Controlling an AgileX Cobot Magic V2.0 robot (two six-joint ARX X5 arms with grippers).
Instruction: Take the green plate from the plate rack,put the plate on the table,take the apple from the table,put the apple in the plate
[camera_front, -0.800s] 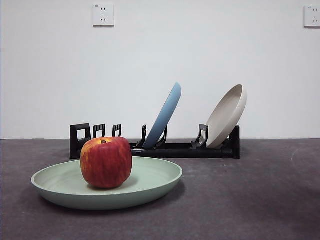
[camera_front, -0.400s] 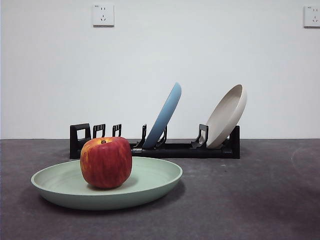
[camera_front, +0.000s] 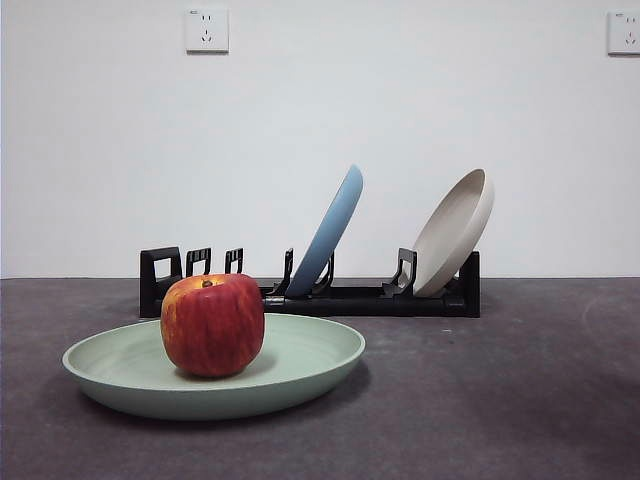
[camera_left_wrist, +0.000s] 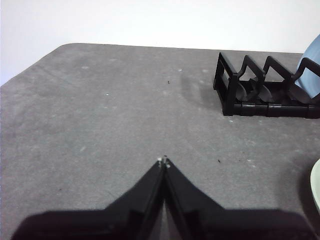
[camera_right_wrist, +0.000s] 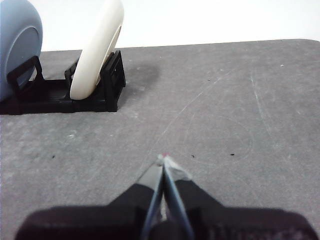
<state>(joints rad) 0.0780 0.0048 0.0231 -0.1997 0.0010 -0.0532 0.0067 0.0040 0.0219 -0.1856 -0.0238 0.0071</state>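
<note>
Nothing has moved in the last second: apple (camera_front: 212, 325) sits in green plate (camera_front: 310, 362), left gripper (camera_left_wrist: 163, 161) and right gripper (camera_right_wrist: 164, 159) pulled back with jaws together, task apparently complete

Matte black tapered left fingers (camera_left_wrist: 159, 172), right fingers (camera_right_wrist: 161, 175) taped pale

No legible text or labels

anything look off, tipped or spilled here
Nothing stands out. The apple sits upright in the green plate, which lies flat on the table. The blue plate and white plate lean in the rack.
</note>
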